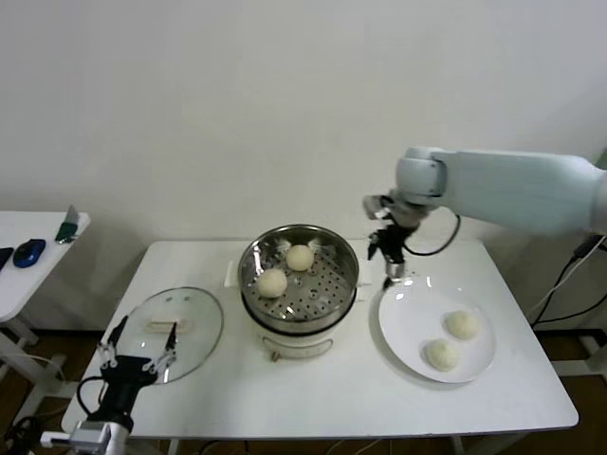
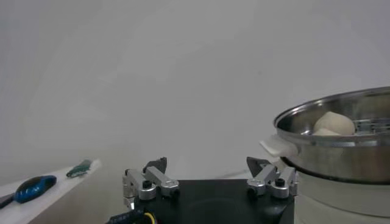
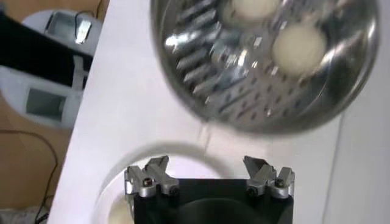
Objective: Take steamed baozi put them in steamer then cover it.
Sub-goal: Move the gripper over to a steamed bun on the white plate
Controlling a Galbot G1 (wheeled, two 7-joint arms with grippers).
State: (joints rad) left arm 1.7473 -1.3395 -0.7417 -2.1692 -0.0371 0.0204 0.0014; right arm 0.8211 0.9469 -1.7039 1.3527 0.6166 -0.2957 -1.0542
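Note:
The steel steamer (image 1: 299, 275) stands mid-table on its white pot base and holds two cream baozi (image 1: 272, 282) (image 1: 301, 257). Two more baozi (image 1: 462, 324) (image 1: 441, 354) lie on the white plate (image 1: 408, 318) to its right. My right gripper (image 1: 389, 265) is open and empty, hanging above the plate's far left rim beside the steamer. Its wrist view shows the steamer (image 3: 268, 67), two baozi in it (image 3: 298, 49) and the plate's rim (image 3: 164, 149). My left gripper (image 1: 140, 353) is open and parked high at the table's front left, over the glass lid (image 1: 180, 327).
A side table (image 1: 24, 270) at the far left holds a blue mouse (image 1: 28, 251) and a small green item (image 1: 66, 227). The left wrist view shows the steamer's rim (image 2: 341, 131) and one baozi (image 2: 334, 123). Cables hang off the table's right side.

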